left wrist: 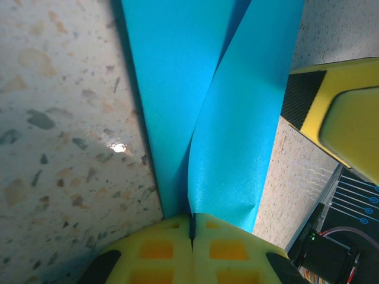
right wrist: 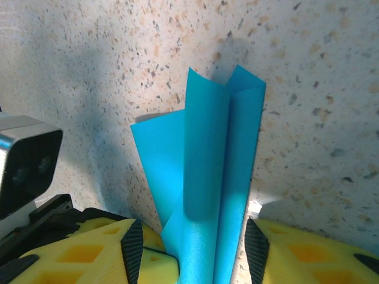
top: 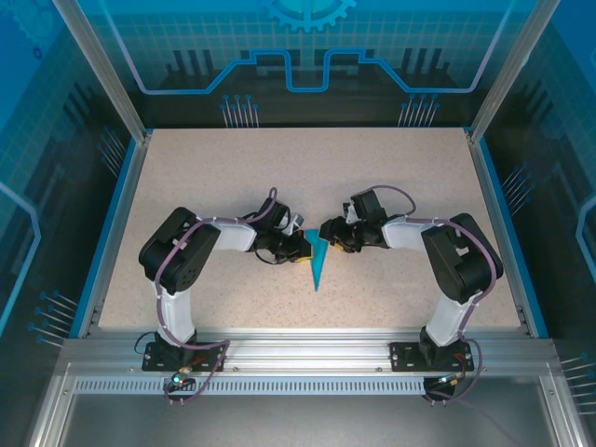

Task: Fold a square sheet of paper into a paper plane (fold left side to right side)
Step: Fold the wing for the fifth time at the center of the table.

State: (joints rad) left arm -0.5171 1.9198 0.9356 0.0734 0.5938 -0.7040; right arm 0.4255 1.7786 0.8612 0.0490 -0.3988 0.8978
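Jaws of the left gripper (left wrist: 190,231) are seen pressed shut on the paper plane (top: 318,264). Those of the right gripper (right wrist: 192,242) are held apart around its raised folds. The plane's long axis is laid far-to-near on the speckled table (top: 391,168), with the sharp tip pointed toward the arm bases.

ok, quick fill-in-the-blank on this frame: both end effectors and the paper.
1. The left end effector is ___ on the folded teal-blue paper plane.
2. The right end effector is ___, its yellow fingers standing either side of the plane.
3. In the top view, the plane's sharp tip points toward the ___ edge of the speckled beige table.
Missing words: shut; open; near.
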